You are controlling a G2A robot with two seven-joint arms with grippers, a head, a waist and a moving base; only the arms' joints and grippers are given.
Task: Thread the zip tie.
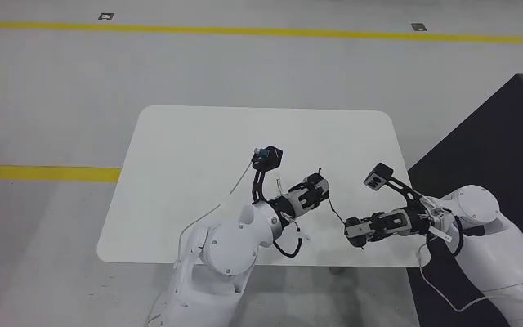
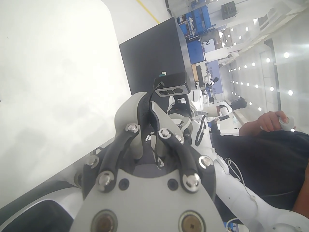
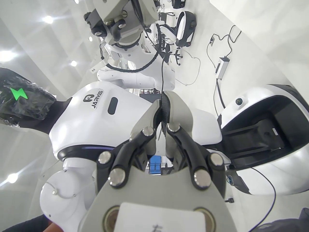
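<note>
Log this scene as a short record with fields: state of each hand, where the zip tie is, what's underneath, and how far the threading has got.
Left hand: shut
Right hand: shut
Zip tie: thin, black, held in the air, spanning the gap from one hand to the other
Surface: white table, with both hands above it near the robot's edge
Threading: cannot tell whether the tip has gone through the head
</note>
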